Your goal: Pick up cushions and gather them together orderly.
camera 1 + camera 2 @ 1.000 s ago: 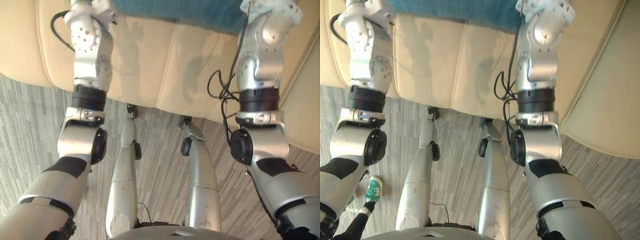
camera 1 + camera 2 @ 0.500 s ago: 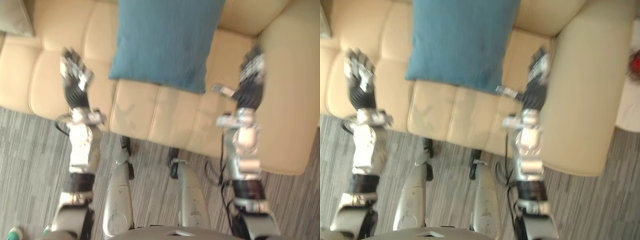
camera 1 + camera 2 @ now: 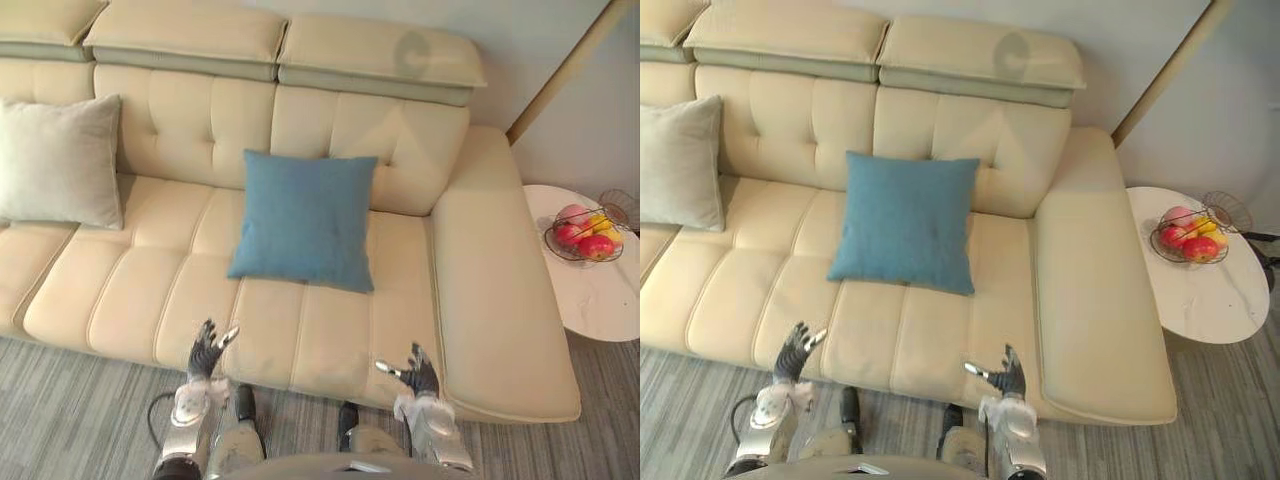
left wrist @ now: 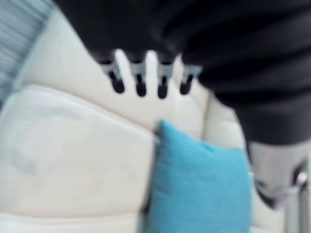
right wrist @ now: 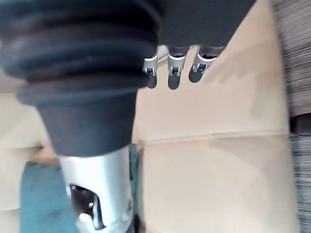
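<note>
Blue cushion [image 3: 305, 220], grey cushion [image 3: 60, 160]: two on one sofa [image 3: 150, 300].

Cream leather sofa [image 3: 330, 330] w/ tufted back, padded headrests [image 3: 380, 55] on top, wide armrest [image 3: 495, 300] at its right end. Just beside that end: round white tabletop [image 3: 600, 300] w/ wire basket [image 3: 1155, 243] of red and yellow fruit [image 3: 575, 232]. Grey striped carpet [image 3: 60, 420] in front of sofa. Pale wall [image 3: 590, 120] behind, tan slanted pole [image 3: 560, 65] across it.
</note>
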Available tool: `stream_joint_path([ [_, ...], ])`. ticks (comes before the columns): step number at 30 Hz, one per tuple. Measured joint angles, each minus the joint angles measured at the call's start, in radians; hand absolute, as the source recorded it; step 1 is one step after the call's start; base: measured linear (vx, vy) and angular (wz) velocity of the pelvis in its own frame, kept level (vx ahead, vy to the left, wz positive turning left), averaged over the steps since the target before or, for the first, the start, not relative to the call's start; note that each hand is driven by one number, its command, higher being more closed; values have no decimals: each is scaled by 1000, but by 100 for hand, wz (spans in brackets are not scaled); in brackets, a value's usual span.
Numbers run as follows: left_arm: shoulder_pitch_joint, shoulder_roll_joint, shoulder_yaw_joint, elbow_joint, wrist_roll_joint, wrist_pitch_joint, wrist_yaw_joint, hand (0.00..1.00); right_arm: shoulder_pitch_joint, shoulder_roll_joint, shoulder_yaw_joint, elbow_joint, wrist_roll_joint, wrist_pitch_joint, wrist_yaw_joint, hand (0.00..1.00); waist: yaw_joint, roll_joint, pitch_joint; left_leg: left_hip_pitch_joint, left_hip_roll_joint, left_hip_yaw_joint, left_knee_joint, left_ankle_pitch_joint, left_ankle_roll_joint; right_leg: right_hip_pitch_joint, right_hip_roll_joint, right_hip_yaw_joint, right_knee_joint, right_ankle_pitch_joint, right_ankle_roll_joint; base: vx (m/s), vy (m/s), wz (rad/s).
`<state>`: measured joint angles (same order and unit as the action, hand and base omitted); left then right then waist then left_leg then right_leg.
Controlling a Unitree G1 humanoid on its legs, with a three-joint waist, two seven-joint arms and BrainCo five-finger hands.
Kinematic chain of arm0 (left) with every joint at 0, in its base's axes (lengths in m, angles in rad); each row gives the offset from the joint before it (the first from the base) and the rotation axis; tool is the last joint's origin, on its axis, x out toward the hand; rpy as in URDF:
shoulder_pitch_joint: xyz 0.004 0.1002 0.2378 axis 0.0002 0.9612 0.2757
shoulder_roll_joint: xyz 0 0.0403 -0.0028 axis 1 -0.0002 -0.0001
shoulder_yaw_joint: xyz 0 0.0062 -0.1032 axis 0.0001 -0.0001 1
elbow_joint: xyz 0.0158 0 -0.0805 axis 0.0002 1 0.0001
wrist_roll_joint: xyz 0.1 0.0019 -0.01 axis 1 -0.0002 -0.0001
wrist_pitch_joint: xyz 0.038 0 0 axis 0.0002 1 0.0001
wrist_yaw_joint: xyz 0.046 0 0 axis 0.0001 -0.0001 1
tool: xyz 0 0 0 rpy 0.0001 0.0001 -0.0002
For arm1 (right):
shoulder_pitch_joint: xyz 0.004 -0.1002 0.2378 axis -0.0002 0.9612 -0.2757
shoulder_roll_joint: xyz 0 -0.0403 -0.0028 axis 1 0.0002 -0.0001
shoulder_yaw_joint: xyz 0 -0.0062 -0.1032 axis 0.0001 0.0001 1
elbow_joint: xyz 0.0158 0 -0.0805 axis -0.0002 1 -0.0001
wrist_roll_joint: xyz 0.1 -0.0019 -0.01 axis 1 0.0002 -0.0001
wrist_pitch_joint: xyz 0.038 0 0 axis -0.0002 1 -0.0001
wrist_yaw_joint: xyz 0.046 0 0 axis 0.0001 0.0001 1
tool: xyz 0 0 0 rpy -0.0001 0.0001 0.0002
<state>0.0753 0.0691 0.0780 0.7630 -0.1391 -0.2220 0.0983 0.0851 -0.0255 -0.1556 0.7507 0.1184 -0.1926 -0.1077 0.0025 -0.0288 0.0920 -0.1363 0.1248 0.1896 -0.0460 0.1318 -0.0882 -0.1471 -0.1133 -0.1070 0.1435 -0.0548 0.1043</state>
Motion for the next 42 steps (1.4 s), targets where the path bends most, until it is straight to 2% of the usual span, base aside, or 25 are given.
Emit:
stream_joint_path([
  [4, 28, 32, 12, 94, 67, 20, -16, 0, 9, -15, -15, 74, 0, 12, 13, 0, -6, 4, -12, 86, -17, 15, -32, -5, 3, 81, -1, 20, -48, 12, 11, 101, 32, -10],
  [12, 31, 34, 29, 136, 103, 24, -18, 0, -60, -23, -13, 129, 0, 22, 20, 0, 3, -4, -2, 84, -26, 105, -28, -11, 10, 28, -2, 129, -67, 68, 21, -21, 33, -36],
  [14, 8, 37, 37, 154, 102, 26, -17, 0, -82, -18, 1, 128, 0, 22, 19, 0, 7, -20, 11, 36, -25, 140, 34, -42, 18, -15, -8, 158, -62, 100, 25, -138, 52, -56],
  [15, -13, 37, 37, 153, 102, 26, -16, 0, -84, -20, 15, 122, 0, 23, 17, 0, 5, -34, 21, -7, -26, 139, 103, -72, 35, -43, -18, 153, -45, 119, 23, -171, 48, -36],
  [16, -28, 27, 39, 149, 102, 26, -16, 0, -84, -23, 29, 113, 0, 23, 17, 0, 11, -31, 25, -40, -11, 139, 157, -100, 55, -61, -11, 151, -52, 161, 25, -180, 33, -49],
  [17, -42, 7, 47, 144, 102, 26, -16, 0, -97, -26, 29, 96, 1, 27, 16, 0, 19, -7, 40, -62, 28, 149, 179, -105, 73, -77, -1, 116, 33, 123, 10, -207, 12, -32],
  [18, -46, 8, 46, 125, 102, 26, -16, 0, -80, -19, 35, 84, 1, 28, 13, 0, 13, 3, 47, -71, 39, 138, 199, -107, 76, -124, -5, 55, 292, -4, -34, -152, -10, 4],
  [19, -43, 4, 39, 105, 102, 26, -17, 0, -63, -12, 35, 84, 1, 30, 13, 0, 13, 2, 50, -63, 37, 117, 210, -112, 71, -132, -16, 33, 478, -72, -33, -142, -14, 45],
  [21, -18, 10, 37, 81, 102, 27, -18, 0, -35, 12, 38, 90, 1, 37, 15, 0, 16, -35, 35, -69, 16, 87, 225, -89, 91, -75, -33, 43, 713, -130, 6, -150, -84, 57],
  [23, -1, 12, 41, 81, 102, 30, -17, 0, -29, 14, 55, 94, 1, 37, 16, 0, 23, -59, 20, -117, 2, 74, 259, -70, 85, -15, -43, 64, 721, -155, 46, -225, -132, 37],
  [24, -1, 9, 51, 85, 101, 39, -18, 0, -44, 5, 55, 97, 0, 38, 16, 0, 34, -62, 17, -152, 1, 65, 272, -45, 77, 2, -24, 68, 644, -219, 64, -234, -94, 13],
  [26, 15, -29, 54, 84, 101, 49, -18, 0, -58, -23, 55, 89, 0, 39, 12, 0, 63, -21, 8, -178, 18, 57, 214, 2, 72, 34, 13, 63, 490, -290, 37, -265, -69, -16],
  [27, 24, -37, 47, 84, 101, 48, -19, 0, -64, -26, 55, 88, 1, 38, 9, 0, 72, -14, 10, -195, 21, 67, 178, 49, 70, 58, 25, 62, 379, -349, -4, -307, -129, -21],
  [28, 16, -37, 39, 92, 101, 49, -18, 0, -74, -28, 55, 88, 1, 38, 6, 0, 74, 1, 13, -209, 27, 62, 161, 72, 65, 64, 37, 61, 335, -373, -19, -334, -143, 6],
  [29, 9, -42, 22, 114, 101, 52, -18, 0, -85, -37, 54, 88, 1, 38, -3, 0, 70, 48, 30, -211, 49, 42, 129, 86, 57, 69, 70, 36, 307, -339, -30, -277, -67, 24],
  [30, 13, -44, 5, 114, 101, 52, -18, 0, -76, -34, 54, 87, 1, 38, -7, 0, 70, 66, 29, -206, 61, 33, 102, 80, 47, 72, 88, 28, 289, -318, -35, -319, -43, 27],
  [32, 22, -53, -1, 115, 101, 52, -18, 0, -60, -21, 55, 85, 2, 38, -8, 0, 68, 73, 31, -196, 69, 34, 82, 23, -28, 79, 97, 7, 271, -292, -48, -258, -5, 19],
  [33, 22, -49, 0, 112, 102, 52, -17, 0, -53, -18, 52, 85, 2, 37, -10, 0, 67, 53, 38, -210, 73, 66, 106, -8, -41, 74, 70, -20, 247, -260, -67, -239, 45, 24],
  [35, 17, -46, 1, 112, 102, 52, -17, 0, -47, -17, 32, 85, 4, 36, -10, 0, 58, 43, 39, -232, 56, 69, 297, -31, 10, 73, 27, -35, 221, -228, -58, -197, 69, 25],
  [36, 20, -47, 1, 113, 102, 52, -17, 0, -35, -27, 25, 84, 4, 35, -10, 0, 49, 40, 37, -222, 52, 66, 477, -99, 38, 76, -4, -39, 206, -208, -41, -159, 122, 21],
  [38, 25, -53, 2, 115, 103, 51, -17, 0, -13, -26, 19, 83, 4, 34, -9, 0, 48, 46, 33, -178, 80, 53, 595, -243, 33, 70, -17, -38, 195, -189, -20, -142, 226, 15],
  [39, 19, -58, 2, 119, 104, 51, -19, 0, -3, -22, 4, 91, 3, 36, -9, 0, 47, 61, 26, -174, 86, 41, 601, -283, 20, 60, -19, -40, 193, -179, -2, -103, 272, 9],
  [40, 16, -57, 1, 127, 103, 52, -19, 0, -1, -14, -12, 118, 3, 41, -8, 0, 44, 55, 25, -168, 71, 40, 575, -301, 27, 61, -14, -39, 171, -165, 18, -113, 231, 11],
  [41, 16, -42, -1, 141, 104, 53, -18, 0, -7, 1, -15, 149, 3, 47, -6, 0, 34, 30, 20, -135, 34, 40, 499, -300, 32, 77, -28, -30, 131, -145, 23, -99, 217, 8],
  [42, 19, -19, -3, 160, 103, 56, -19, 0, -7, 18, -16, 176, 1, 51, -5, 0, 29, 4, 13, -90, -8, 61, 400, -260, 53, 91, -51, -13, 86, -125, 15, -81, 177, 6],
])
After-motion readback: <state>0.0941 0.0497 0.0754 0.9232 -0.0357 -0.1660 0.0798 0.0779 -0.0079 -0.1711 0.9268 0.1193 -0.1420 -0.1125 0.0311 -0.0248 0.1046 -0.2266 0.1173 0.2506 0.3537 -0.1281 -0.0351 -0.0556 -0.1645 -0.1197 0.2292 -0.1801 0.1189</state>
